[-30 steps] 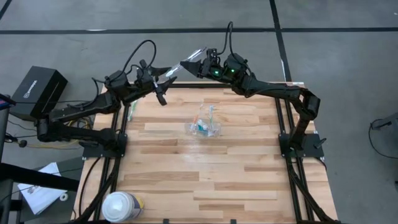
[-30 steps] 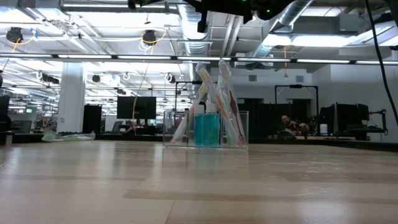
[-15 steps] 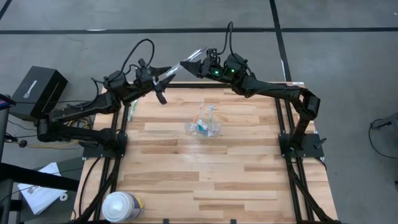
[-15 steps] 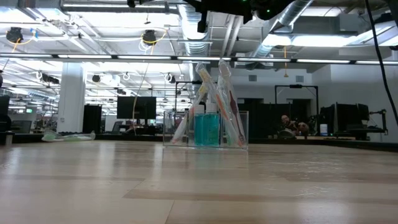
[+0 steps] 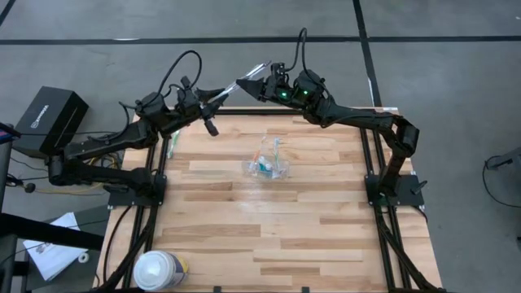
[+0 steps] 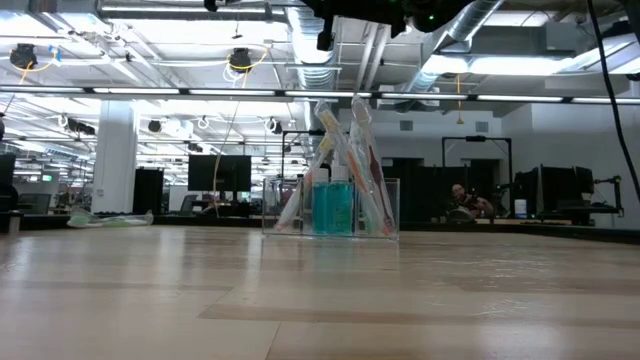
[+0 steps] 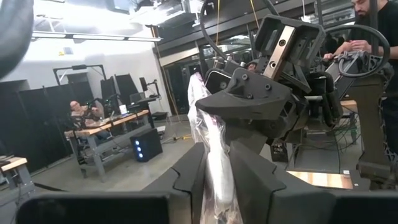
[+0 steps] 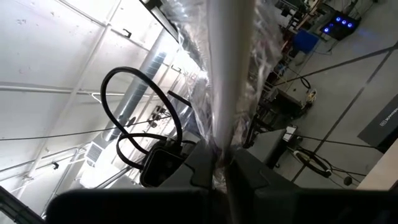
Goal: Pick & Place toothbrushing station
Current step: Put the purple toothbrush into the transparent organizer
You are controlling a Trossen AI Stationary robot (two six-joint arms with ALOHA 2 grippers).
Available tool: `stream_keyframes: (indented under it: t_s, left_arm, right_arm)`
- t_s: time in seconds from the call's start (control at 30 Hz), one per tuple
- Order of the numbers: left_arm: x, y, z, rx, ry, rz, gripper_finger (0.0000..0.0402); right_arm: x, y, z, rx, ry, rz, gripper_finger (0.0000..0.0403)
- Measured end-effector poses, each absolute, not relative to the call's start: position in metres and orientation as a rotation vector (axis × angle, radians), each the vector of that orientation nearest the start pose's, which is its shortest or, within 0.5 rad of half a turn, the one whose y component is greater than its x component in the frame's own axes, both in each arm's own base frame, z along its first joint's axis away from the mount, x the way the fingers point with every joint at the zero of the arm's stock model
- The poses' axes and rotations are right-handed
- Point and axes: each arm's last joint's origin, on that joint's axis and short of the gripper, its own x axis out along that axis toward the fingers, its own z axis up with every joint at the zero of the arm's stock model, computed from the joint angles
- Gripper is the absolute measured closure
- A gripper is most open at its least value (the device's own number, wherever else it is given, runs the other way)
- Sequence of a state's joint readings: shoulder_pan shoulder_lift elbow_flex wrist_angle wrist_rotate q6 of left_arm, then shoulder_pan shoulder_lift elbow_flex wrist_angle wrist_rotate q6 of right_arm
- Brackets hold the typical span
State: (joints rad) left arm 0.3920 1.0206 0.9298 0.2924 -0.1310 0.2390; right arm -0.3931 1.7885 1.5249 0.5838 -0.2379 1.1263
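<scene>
A slim pale toothbrush in a clear crinkled wrapper (image 5: 241, 82) is held in the air above the table's far edge, between both grippers. My left gripper (image 5: 218, 98) is closing on its lower left end, my right gripper (image 5: 257, 82) is shut on its upper right part. The clear cup (image 5: 269, 164) stands on its base near the table's middle, holding several toothbrushes and a blue-filled tube; it also shows in the low view (image 6: 332, 206). A green toothbrush (image 5: 172, 146) lies flat by the table's left edge. My left gripper is closing on the wrapped toothbrush (image 7: 213, 163) between its two fingers, which lie along it; it runs forward out of them toward the other gripper, clear of the table. My right gripper pinches the wrapped toothbrush (image 8: 225, 147) between its two fingers, which lie along it. The wrapped length stands out past the fingertips, lifted clear.
A big white canister (image 5: 159, 269) stands at the table's near left corner. A black box (image 5: 50, 119) and cables lie on the floor left of the table. People sit and stand in the room beyond.
</scene>
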Motion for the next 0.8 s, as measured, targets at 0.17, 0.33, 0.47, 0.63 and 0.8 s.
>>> stream_keyframes:
  t_s: [0.17, 0.33, 0.47, 0.63, 0.8]
  left_arm:
    - [0.2073, 0.0898, 0.3854, 0.259, -0.139, 0.543, 0.0333]
    - [0.2069, 0.0905, 0.3854, 0.248, -0.139, 0.569, 0.0366]
    - [0.2069, 0.0905, 0.3854, 0.246, -0.14, 0.57, 0.0366]
    - [0.2067, 0.0903, 0.3867, 0.25, -0.148, 0.57, 0.0379]
    - [0.2064, 0.0911, 0.3859, 0.247, -0.138, 0.594, 0.0397]
  right_arm:
    - [0.3908, -0.1547, 0.3855, 1.016, -0.355, 0.034, 0.039]
    - [0.3908, -0.1547, 0.3856, 1.015, -0.356, 0.034, 0.039]
    - [0.3907, -0.1546, 0.3858, 1.017, -0.357, 0.036, 0.0387]
    - [0.3894, -0.1537, 0.3901, 1.0, -0.405, 0.072, 0.0346]
    - [0.3883, -0.1532, 0.3923, 1.006, -0.408, 0.105, 0.0243]
